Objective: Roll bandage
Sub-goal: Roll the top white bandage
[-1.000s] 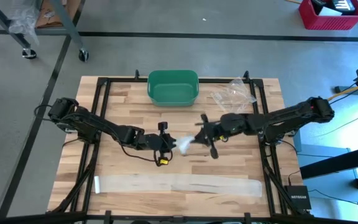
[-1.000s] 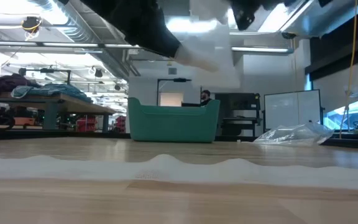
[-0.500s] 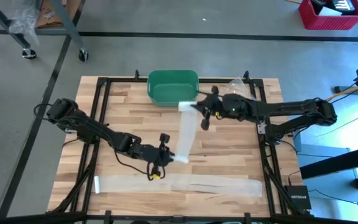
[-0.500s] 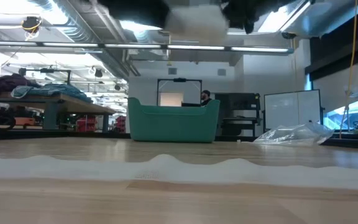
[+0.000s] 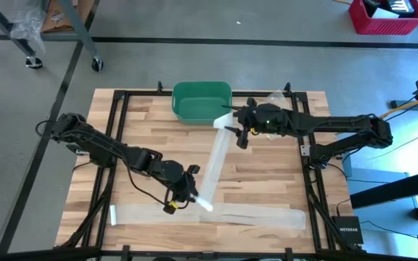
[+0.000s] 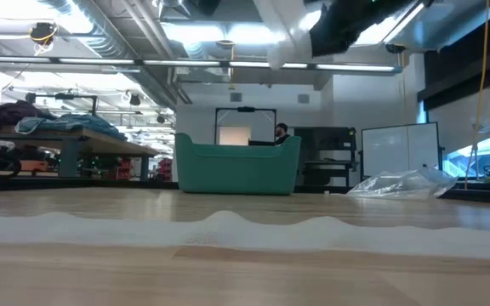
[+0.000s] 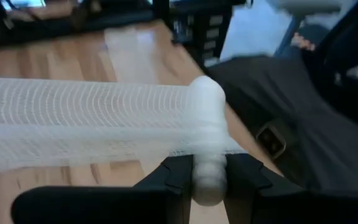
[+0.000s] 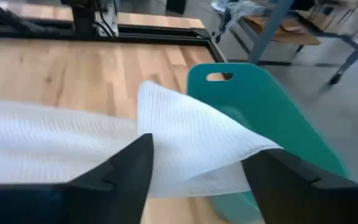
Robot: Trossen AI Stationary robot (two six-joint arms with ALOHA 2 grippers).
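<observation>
Near edge of the wooden table (image 5: 267, 181): a long flat strip of white gauze (image 5: 209, 214) lies stretched left to right. In the low view it shows as a pale rippled band across the foreground (image 6: 228, 228).

Just beyond that strip, left of centre: left gripper (image 5: 192, 196) well above the table. Its fingers (image 7: 178, 175) are pinched on the small rolled end of the bandage (image 7: 207, 124); the wrist view shows the white roll wedged between the two dark fingers, with gauze mesh running off from it.

From the roll, the bandage (image 5: 218, 156) runs as one unrolled band toward the far side, raised off the table, up to the right arm.

Far side, centre-right: right gripper (image 5: 232, 125) sits beside the green bin (image 5: 202, 101), just at its near right corner. Its fingers (image 8: 120, 171) stand spread apart, and the free end of the gauze (image 8: 191, 143) lies draped between them; cannot tell whether either finger presses the cloth. The bin shows teal behind the gauze in that wrist view (image 8: 272, 118).

Far right of the bin: a crumpled clear plastic bag (image 5: 273, 107) on the table, also visible in the low view (image 6: 402, 184).

Beyond the table, low view: workshop room, a person (image 6: 281, 133) far back behind the bin.
</observation>
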